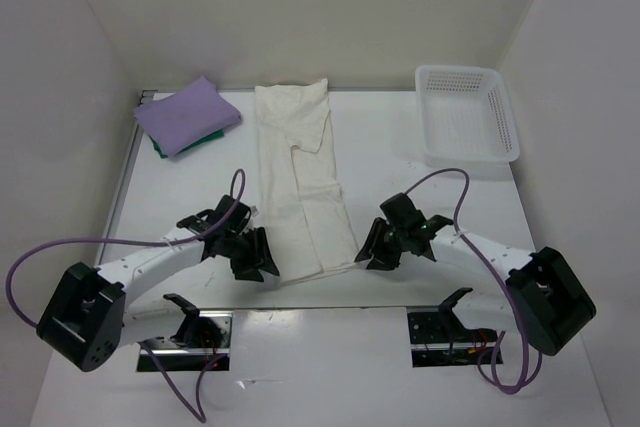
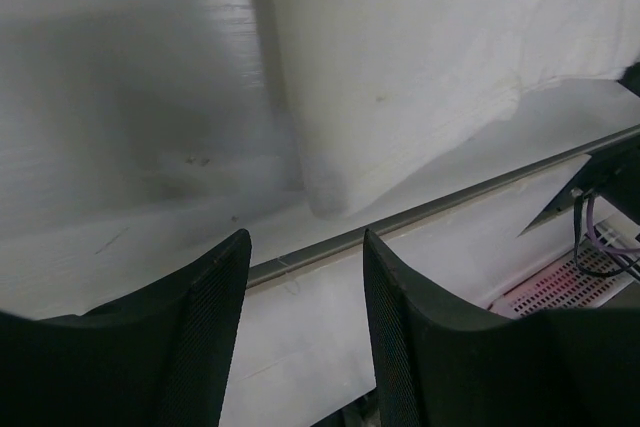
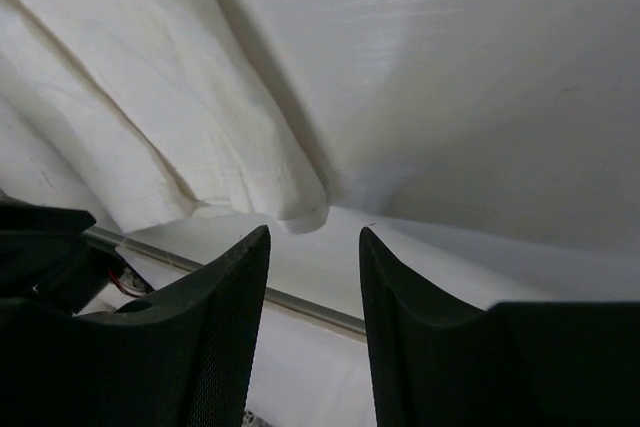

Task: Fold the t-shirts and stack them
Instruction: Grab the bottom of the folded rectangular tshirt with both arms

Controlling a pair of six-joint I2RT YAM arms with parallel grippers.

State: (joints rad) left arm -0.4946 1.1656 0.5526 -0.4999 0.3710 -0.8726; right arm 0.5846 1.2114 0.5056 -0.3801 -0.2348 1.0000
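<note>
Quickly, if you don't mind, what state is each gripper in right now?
Left gripper: open, holding nothing, by the near edge of the cream-white shirt.
Right gripper: open, holding nothing, by the same edge.

My left end effector [image 1: 254, 255] and right end effector [image 1: 378, 245] are black, and their inner pads [image 2: 212, 322] carry a fine dotted grid. The cream shirt [image 1: 300, 182] down the middle of the white table [image 1: 420, 197] is plain cream-white. At the far left corner lies a pale lavender shirt [image 1: 188, 114], with a bright green shirt [image 1: 160, 148] showing along its near edge. The basket [image 1: 468, 112] at the far right corner is white, patterned with small holes. My cables [image 1: 100, 241] are purple.
</note>
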